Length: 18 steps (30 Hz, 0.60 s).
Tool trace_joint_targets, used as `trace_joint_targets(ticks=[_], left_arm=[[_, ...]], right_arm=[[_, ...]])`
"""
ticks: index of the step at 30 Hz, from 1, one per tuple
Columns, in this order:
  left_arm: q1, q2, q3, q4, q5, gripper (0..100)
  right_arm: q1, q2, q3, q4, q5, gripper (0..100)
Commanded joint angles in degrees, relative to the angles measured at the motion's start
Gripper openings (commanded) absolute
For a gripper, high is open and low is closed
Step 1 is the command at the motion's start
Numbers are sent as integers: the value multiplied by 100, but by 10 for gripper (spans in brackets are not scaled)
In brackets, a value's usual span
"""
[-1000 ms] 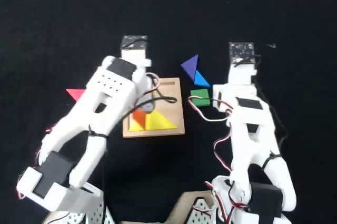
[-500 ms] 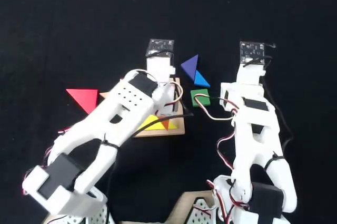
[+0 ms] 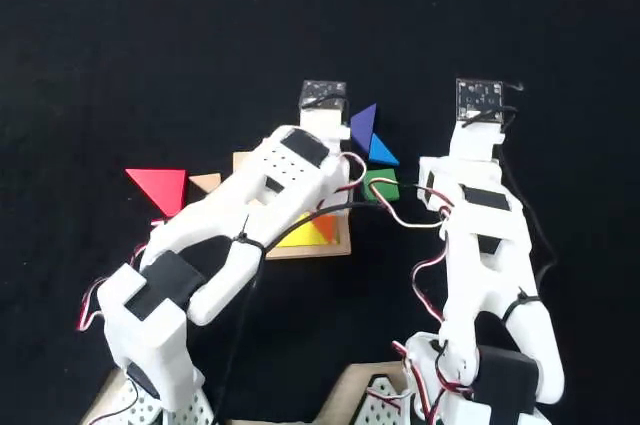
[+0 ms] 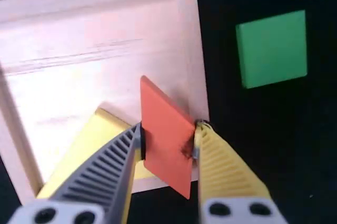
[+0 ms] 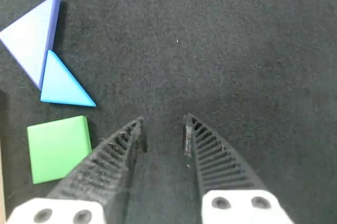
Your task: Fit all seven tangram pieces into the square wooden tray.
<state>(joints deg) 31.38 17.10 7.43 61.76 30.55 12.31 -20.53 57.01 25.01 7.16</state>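
In the high view my left arm lies across the square wooden tray (image 3: 346,237), which sits on the black table (image 3: 120,75) with a yellow wooden triangle (image 3: 292,236) already in it. A red wooden triangle (image 3: 160,188) and a tan wooden piece (image 3: 205,183) lie to one side of the tray. A purple wooden triangle (image 3: 362,124), a blue wooden triangle (image 3: 381,151) and a green wooden square (image 3: 380,185) lie on the other side, between my two arms. From the left wrist, my left gripper (image 4: 168,133) is clamped on an orange flat wooden piece (image 4: 164,124), which is held roughly flat over the tray's corner, beside the yellow triangle and close against the rim. I judge the piece to be light, rigid and smooth-faced. With so thin a slab, a pinch across two opposite side edges near the middle suits it best, since a grip near a corner could let it swivel or slip as it meets the rim. From the right wrist, my right gripper (image 5: 163,129) hangs over bare table with its fingers apart and nothing between them. The green square lies just beside it, and its straight parallel sides look the easiest place to take hold.
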Motion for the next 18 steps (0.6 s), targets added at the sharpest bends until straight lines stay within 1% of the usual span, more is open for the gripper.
trace_joint_targets(ticks=[1,4,9,10,12,15,16,18], left_arm=[[84,-44,-382,-88,554,50],[-31,0,-391,-97,756,53],[-180,0,-409,-105,853,58],[-180,9,-435,-88,853,73],[-171,9,-435,-88,888,140],[-163,9,-391,-44,1266,255],[-163,9,-347,-44,1345,276],[-145,9,-312,-44,1371,278]], right_arm=[[35,-13,-215,-105,-62,127],[35,-13,-207,-105,-62,127],[26,-13,-198,-105,-53,127],[26,-13,-198,-105,-53,127],[26,-13,-198,-105,-53,127],[26,-13,-189,-105,-53,127],[26,-13,-189,-105,-53,127],[26,-13,-189,-105,-53,127]])
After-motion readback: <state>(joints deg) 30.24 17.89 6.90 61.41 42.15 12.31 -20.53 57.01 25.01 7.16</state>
